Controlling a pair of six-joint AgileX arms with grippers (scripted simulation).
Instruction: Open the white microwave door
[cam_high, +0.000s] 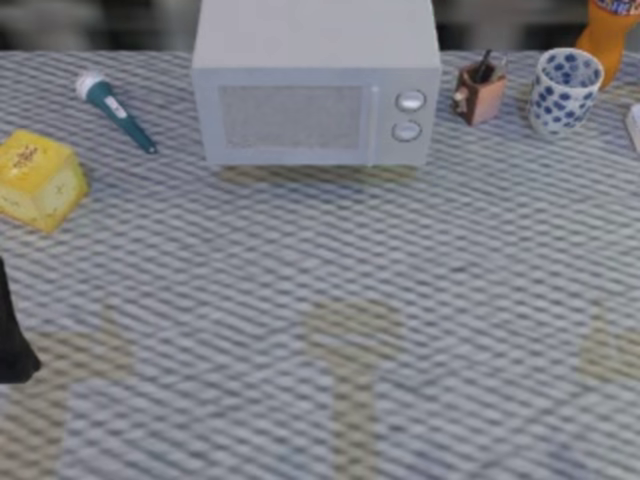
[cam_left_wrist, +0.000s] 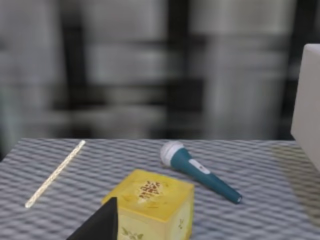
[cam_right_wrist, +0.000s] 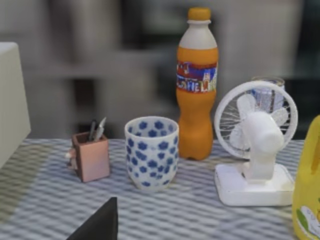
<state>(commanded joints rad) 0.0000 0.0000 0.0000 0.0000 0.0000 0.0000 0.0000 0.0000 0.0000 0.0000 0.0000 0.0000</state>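
A rendered tabletop scene: woven cloth (cam_high: 300, 300) with household clutter, blurred dark-framed panels behind

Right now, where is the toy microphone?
In the top view, the microphone lies at the table's far left, between the microwave and the yellow box.

The left arm sits parked at the table's (cam_high: 300, 330) left edge, only the dark tip of its end effector (cam_high: 12, 345) showing in the top view. One dark finger (cam_left_wrist: 97, 225) shows in its wrist view. The right end effector (cam_right_wrist: 97, 225) shows only in its own wrist view, as one dark finger.
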